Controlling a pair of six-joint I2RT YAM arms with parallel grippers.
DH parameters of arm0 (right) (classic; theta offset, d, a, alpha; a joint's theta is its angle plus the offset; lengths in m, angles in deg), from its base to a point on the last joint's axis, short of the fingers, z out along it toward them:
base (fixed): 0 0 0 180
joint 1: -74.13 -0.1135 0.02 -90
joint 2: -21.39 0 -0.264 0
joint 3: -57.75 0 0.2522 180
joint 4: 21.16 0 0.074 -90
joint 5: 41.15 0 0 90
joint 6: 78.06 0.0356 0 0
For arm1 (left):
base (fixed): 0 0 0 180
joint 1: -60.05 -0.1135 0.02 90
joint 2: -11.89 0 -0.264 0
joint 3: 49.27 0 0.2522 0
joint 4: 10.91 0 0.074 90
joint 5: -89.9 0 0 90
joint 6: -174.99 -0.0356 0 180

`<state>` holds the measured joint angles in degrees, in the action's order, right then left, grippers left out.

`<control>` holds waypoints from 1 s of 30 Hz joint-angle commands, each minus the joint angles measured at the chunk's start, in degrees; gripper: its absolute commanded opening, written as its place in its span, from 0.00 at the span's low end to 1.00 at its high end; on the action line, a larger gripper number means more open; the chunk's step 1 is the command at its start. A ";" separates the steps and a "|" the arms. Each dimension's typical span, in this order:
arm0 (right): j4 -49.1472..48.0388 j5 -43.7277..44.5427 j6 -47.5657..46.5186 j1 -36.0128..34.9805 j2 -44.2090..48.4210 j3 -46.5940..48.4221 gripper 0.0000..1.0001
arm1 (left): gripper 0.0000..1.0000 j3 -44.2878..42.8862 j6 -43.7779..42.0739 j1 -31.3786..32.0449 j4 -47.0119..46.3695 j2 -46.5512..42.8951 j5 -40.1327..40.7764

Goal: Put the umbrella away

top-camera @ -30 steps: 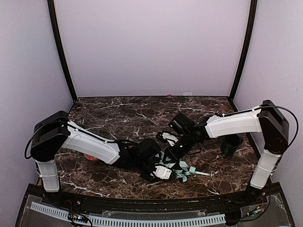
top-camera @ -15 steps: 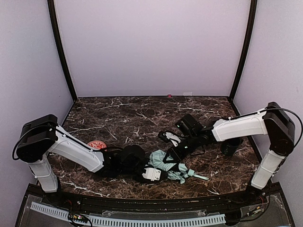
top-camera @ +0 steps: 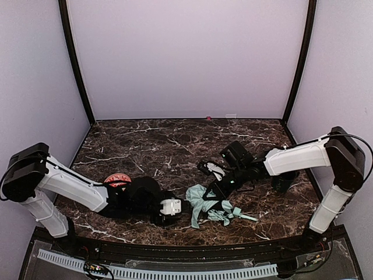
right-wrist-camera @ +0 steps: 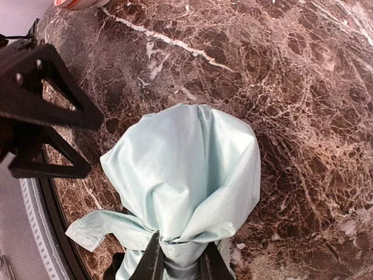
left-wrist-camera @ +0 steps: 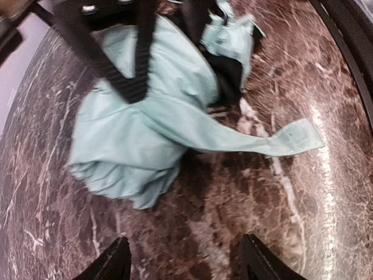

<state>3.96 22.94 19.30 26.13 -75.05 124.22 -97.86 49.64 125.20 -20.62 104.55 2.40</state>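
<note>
The umbrella [top-camera: 207,204] lies crumpled on the marble table near the front, its pale mint fabric bunched, black lining showing and a flat strap [left-wrist-camera: 291,137] trailing to one side. My right gripper [right-wrist-camera: 180,262] is shut on a gathered neck of the umbrella [right-wrist-camera: 186,169] fabric, which balloons out beyond the fingers. My left gripper [left-wrist-camera: 186,265] stands open just left of the umbrella [left-wrist-camera: 140,128], apart from it, with bare marble between its fingertips. In the top view the left gripper [top-camera: 183,207] points right at the cloth and the right gripper [top-camera: 218,189] comes in from above right.
A dark cup [top-camera: 284,182] stands at the right, partly behind the right forearm. A red round object [top-camera: 116,179] lies left, behind the left arm. The black front rail [top-camera: 192,248] runs close below the umbrella. Purple walls enclose the table.
My left gripper has opened, let go of the umbrella and drawn back to the left. The right gripper keeps its grip, and more of the fabric now shows.
</note>
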 commanded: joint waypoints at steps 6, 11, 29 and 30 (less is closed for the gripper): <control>-1.65 2.71 -1.99 -0.56 0.87 -0.98 0.00 | 0.58 -5.86 41.53 -11.62 9.78 -6.60 -32.71; -1.42 5.61 -1.23 -1.20 0.81 -0.62 0.00 | 0.78 -13.31 50.25 -11.53 18.86 0.85 -40.31; -5.73 11.40 3.46 -1.56 0.15 -0.37 0.00 | 0.13 -24.41 45.71 -8.62 27.70 16.61 -41.22; -5.51 11.90 3.64 -1.56 0.12 -0.33 0.00 | 0.02 -23.79 46.43 -8.82 26.81 16.47 -41.53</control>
<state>0.79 31.35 22.29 24.68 -74.70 123.98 -122.25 95.69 116.70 6.64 120.70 -36.06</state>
